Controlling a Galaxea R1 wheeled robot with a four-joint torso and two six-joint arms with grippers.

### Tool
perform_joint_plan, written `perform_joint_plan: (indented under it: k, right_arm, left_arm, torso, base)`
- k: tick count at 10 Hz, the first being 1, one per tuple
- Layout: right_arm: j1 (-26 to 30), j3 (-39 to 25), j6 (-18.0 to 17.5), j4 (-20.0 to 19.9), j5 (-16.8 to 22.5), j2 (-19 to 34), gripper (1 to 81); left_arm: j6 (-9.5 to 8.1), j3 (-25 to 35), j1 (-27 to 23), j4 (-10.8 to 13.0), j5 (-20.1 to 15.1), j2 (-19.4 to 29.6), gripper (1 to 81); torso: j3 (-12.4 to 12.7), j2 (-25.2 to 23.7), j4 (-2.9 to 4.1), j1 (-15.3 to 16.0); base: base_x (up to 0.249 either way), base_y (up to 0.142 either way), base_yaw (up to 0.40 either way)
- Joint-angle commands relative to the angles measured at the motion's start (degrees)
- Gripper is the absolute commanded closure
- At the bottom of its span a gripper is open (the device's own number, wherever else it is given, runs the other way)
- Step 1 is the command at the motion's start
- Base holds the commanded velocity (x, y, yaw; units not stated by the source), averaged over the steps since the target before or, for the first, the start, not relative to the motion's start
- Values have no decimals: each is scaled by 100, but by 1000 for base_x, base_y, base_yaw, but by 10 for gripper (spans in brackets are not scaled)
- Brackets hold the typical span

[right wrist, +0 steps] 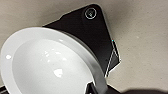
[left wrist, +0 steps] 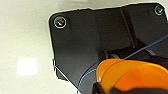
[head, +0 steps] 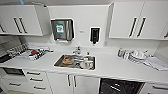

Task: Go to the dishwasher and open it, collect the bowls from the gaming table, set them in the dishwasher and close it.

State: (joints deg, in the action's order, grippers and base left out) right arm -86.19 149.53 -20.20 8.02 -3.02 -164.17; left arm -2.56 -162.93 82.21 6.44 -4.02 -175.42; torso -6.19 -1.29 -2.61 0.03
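Dishwasher (dark racked interior) apparently open below the counter.

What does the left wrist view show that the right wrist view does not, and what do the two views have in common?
The left wrist view alone has an orange bowl close to the camera, with a thin blue cable running across the dark plate above it. The right wrist view alone has a white bowl, glossy inside. Both share the robot's dark plate with round fittings behind the bowl and a pale floor beyond it.
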Motion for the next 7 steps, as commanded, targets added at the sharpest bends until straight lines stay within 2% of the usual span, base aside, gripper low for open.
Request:
perform_joint_plan:
  k: [1, 7]
  right_arm:
    - [229, 14, 7, 33, 267, 92, 811]
    - [237, 14, 7, 33, 267, 92, 811]
  left_arm:
    - [45, -29, -271, 42, -336, -11, 811]
    - [54, -29, -254, 112, -327, 7, 811]
  torso:
    - [0, 0, 0, 0]
    - [0, 0, 0, 0]
  base:
    - [0, 0, 0]
    - [0, 0, -16]
